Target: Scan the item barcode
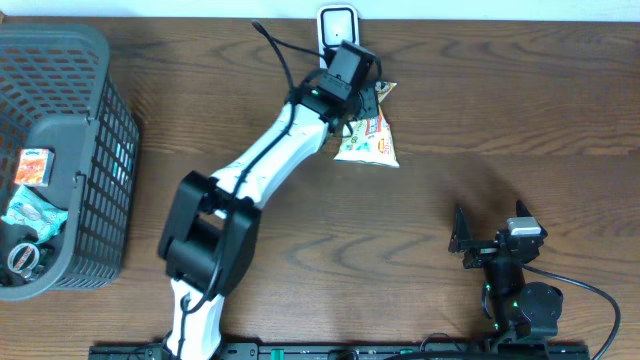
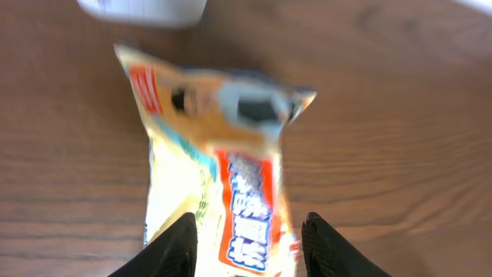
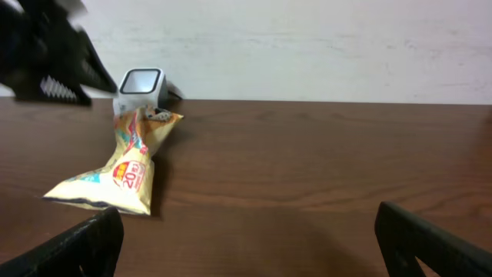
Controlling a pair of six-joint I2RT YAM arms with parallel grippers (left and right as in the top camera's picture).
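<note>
**Left fingers apart above the snack packet, right fingers wide and empty**

Overhead: the left arm (image 1: 270,150) runs from its base at the near edge diagonally across the surface (image 1: 480,110), with its elbow bent low and its wrist out at the far middle. The left fingers (image 1: 368,100) are mostly hidden beneath the wrist here, so this view does not show their spread. The snack packet (image 1: 368,142) lies flat on the surface, its far end under those fingers and the rest of it on their near side. A white scanner (image 1: 337,25) stands just beyond them at the far edge. The right arm is folded low at the near right. The right fingers (image 1: 462,232) are spread wide with nothing between them, well apart from the packet. Far to the left of the left fingers sits a grey mesh basket (image 1: 95,60). It holds a small orange-red box (image 1: 35,165), a teal-and-white wrapper (image 1: 30,212) and a dark round item (image 1: 22,260) too small to identify.

Left wrist: the left fingers (image 2: 173,250) stand apart. The packet (image 2: 231,154), blurred, stretches from between them straight ahead. The scanner's white edge (image 2: 142,8) shows just past its far end.

Right wrist: the right fingers (image 3: 77,246) are wide apart over bare surface. Ahead and to their left the packet (image 3: 115,181) rests on the surface, its crimped end right by the scanner (image 3: 140,83). The left fingers (image 3: 46,65) hang above and to the left of the packet, clear of it and gripping nothing.
</note>
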